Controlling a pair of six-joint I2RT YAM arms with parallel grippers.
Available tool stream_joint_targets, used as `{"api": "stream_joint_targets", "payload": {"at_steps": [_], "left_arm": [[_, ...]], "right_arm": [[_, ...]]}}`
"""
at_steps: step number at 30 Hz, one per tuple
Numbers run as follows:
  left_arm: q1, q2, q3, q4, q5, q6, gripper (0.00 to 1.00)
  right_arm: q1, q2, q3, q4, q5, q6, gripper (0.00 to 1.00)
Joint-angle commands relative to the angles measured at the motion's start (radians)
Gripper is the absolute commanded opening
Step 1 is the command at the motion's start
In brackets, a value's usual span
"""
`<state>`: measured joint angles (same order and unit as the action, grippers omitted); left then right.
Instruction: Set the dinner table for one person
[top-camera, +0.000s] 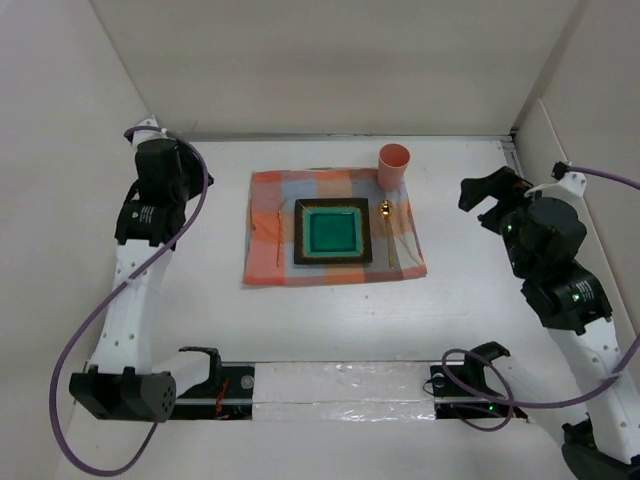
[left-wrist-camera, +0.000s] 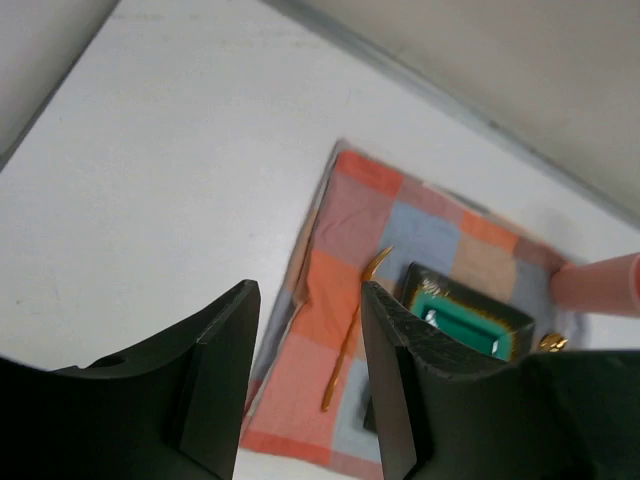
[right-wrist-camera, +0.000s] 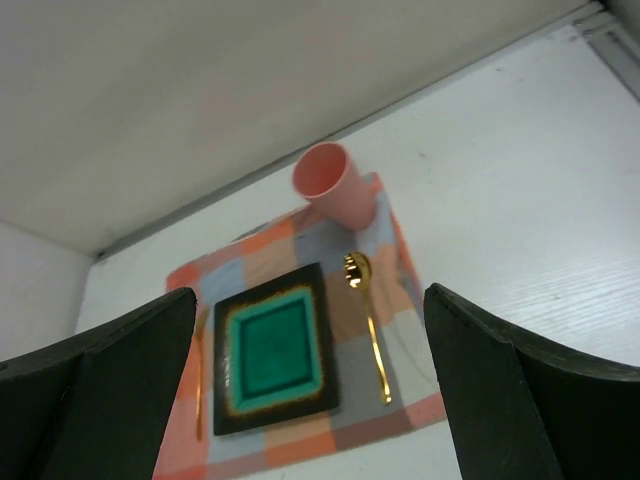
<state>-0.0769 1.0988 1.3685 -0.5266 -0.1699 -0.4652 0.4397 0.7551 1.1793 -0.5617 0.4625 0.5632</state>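
Orange-checked mat (top-camera: 275, 185) carries plate (top-camera: 331, 232), fork (top-camera: 277, 238), spoon (top-camera: 386, 209), cup (top-camera: 393, 165); we judge setting done, so left gripper (left-wrist-camera: 305, 300) and right gripper (right-wrist-camera: 310, 295), both agape and empty, just retreat.

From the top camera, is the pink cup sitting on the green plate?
No, the pink cup stands upright at the far right corner of the checked mat, apart from the green plate.

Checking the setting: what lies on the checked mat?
A square green plate at centre, a gold fork left of it, a gold spoon right, a pink cup at the far right corner. The mat beneath plate and cup is hidden.
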Motion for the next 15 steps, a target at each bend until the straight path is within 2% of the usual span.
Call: {"api": "stream_joint_targets", "payload": {"at_steps": [1,4,7,15], "left_arm": [[-0.003,-0.019,-0.035,0.085,-0.026,0.128,0.42],[-0.003,-0.072,-0.089,0.105,0.097,0.077,0.50],[-0.003,-0.097,-0.092,0.102,0.159,0.048,0.51],[-0.047,-0.099,-0.043,0.100,0.164,0.037,0.50]], "right_arm": [[-0.122,0.050,0.022,-0.009,-0.024,-0.031,1.00],[-0.134,0.099,0.033,-0.009,0.021,-0.034,1.00],[-0.154,0.133,0.010,-0.003,0.037,-0.019,1.00],[-0.220,0.167,-0.053,0.002,-0.007,0.020,1.00]]}}
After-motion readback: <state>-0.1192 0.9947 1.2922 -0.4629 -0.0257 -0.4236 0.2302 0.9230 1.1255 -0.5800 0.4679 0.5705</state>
